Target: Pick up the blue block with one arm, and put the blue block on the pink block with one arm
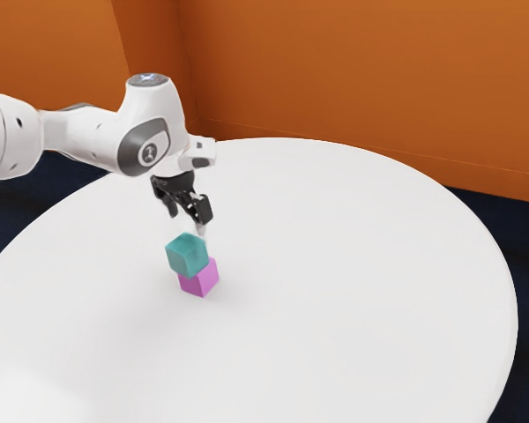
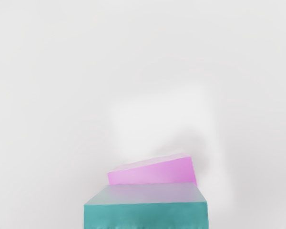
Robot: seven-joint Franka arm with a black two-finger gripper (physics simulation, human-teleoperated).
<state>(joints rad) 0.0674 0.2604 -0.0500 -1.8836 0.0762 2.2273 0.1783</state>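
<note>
Exterior view, from the view's left to its right: the white arm (image 1: pixel 70 137) enters cut off at the frame's edge, so its base cannot be seen. Its black gripper (image 1: pixel 188 216) hangs just above the blue block, over the stack. The 2 fingers stand apart and hold nothing. The finger toward the view's left ends clear above the blue block (image 1: pixel 186 253). The tip of the other comes down close to that block's upper rear edge, and whether it touches there is hard to make out.

The blue block, teal in this render, rests on top of the pink block, upright and level, hiding the pink block's upper face. It sits shifted slightly off the pink block toward the view's left. It is a cube with all sides alike, so it has no long axis, and 1 vertical edge faces the camera.

The round white table (image 1: pixel 361 291) carries the stack. Its near rim is cut off by the lower frame edge. An orange wall (image 1: pixel 379 70) stands well behind the pink block.

Wrist view: the blue block (image 2: pixel 145 207) lies just under the hand, its lower part cut off. The pink block (image 2: pixel 155 171) shows beyond it as a wedge, its edges skewed against the blue block's, so the 2 cubes are turned relative to each other. The table (image 2: pixel 62 71) surrounds both
</note>
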